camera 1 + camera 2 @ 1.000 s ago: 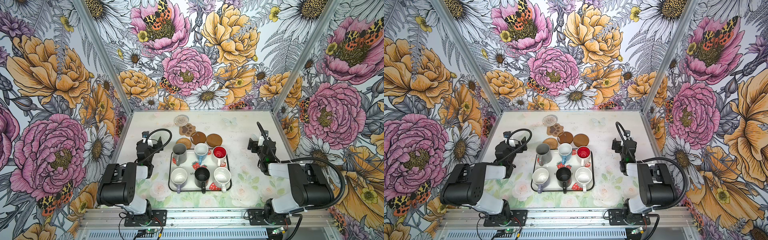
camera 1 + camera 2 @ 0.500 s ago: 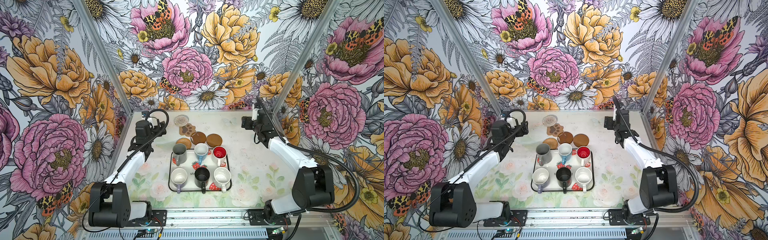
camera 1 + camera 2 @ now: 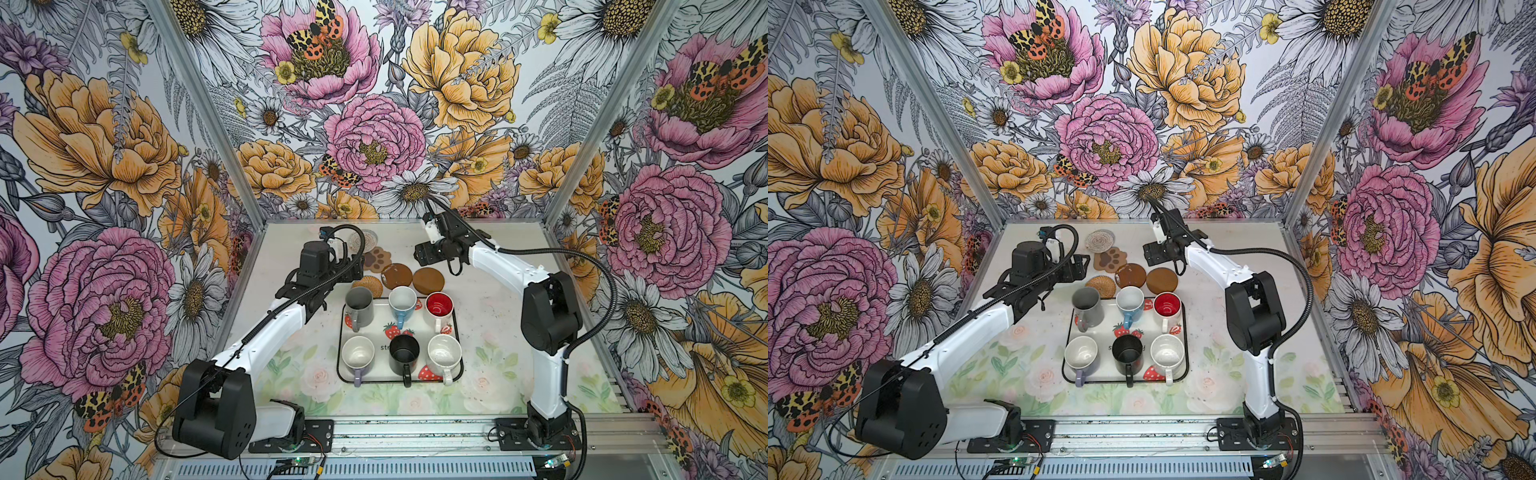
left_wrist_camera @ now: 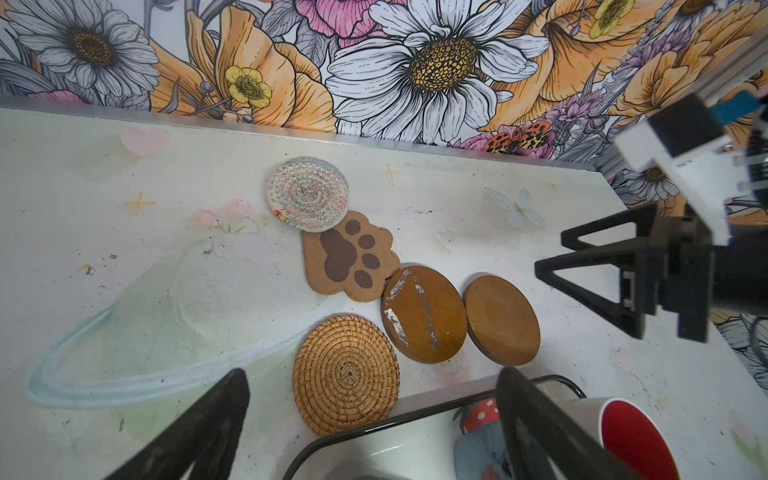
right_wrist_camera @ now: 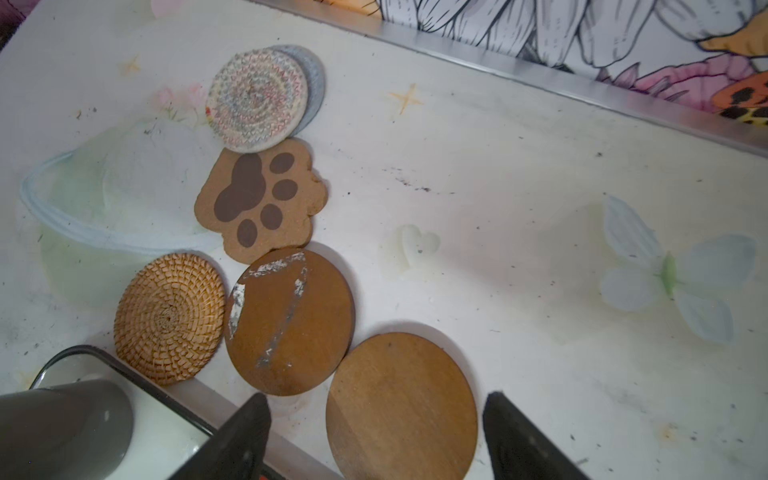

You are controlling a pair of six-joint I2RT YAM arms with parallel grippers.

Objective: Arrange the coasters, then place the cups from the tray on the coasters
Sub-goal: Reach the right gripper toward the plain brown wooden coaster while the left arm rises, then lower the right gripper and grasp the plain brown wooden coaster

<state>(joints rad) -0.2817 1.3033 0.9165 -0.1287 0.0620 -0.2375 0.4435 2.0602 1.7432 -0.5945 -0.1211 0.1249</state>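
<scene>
Both hands were open and empty above the coasters (image 4: 347, 255) clustered near the middle of the far edge of the counter (image 3: 490, 316), the left hand (image 4: 370, 376) by the rattan coaster (image 4: 346, 374) and the right hand (image 5: 376, 399) by the plain dark brown coaster (image 5: 401, 409). All six cups, from the tall grey cup (image 3: 360, 309) to the white speckled cup (image 3: 444, 353), stood upright on the tray (image 3: 422, 338) mid-counter. The tray's far rim touched the rattan coaster.

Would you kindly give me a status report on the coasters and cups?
Left gripper open, empty; right gripper open, empty. Coasters bunched together beyond tray. All six cups on tray. Nothing blocking.
</scene>
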